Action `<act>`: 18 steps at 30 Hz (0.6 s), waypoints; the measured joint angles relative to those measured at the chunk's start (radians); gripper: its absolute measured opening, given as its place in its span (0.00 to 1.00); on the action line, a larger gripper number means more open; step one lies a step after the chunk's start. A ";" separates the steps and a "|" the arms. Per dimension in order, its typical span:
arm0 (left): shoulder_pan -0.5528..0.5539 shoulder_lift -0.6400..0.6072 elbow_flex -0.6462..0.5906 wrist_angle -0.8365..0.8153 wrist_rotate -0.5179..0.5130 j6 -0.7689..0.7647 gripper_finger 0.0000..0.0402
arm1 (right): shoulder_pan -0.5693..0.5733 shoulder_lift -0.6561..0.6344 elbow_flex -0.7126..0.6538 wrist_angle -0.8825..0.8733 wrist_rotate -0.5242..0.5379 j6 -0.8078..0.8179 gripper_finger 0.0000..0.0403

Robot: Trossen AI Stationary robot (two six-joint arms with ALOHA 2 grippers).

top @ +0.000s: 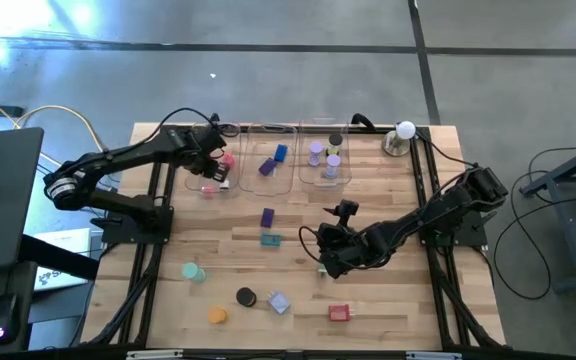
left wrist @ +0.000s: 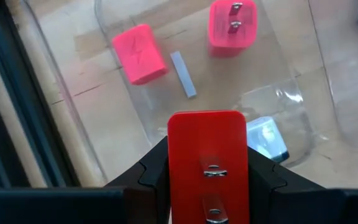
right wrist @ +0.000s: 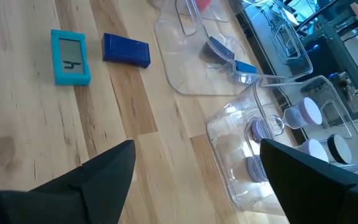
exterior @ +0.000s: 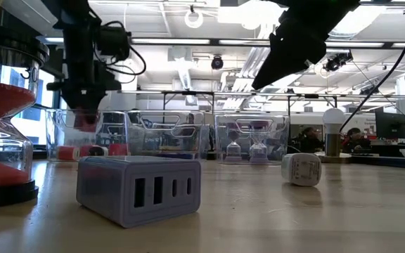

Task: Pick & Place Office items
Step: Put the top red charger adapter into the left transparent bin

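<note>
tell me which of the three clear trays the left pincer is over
The left pincer, gripping a red charger block, hangs over the left-hand tray, the one already holding two pink chargers. The middle tray holds blue and purple blocks, the right tray hourglasses.

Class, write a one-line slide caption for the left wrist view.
Left gripper holds a red charger above a clear tray containing two pink chargers.

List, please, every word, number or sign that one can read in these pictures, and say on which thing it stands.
Lightning-bolt sign, moulded, no letters: on the pink charger lying in the left clear tray.
A dark mark like "4" or "h", not surely readable: on the screen of the teal block on the table.
No readable text on the red charger in the left gripper.
</note>
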 joint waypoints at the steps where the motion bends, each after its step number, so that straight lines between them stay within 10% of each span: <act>1: 0.002 0.000 -0.013 0.016 0.000 0.000 0.29 | 0.000 0.000 0.000 0.000 0.000 0.001 0.83; 18: 0.058 0.000 -0.193 0.243 -0.019 -0.037 0.31 | 0.000 0.000 0.000 0.004 -0.006 -0.004 0.83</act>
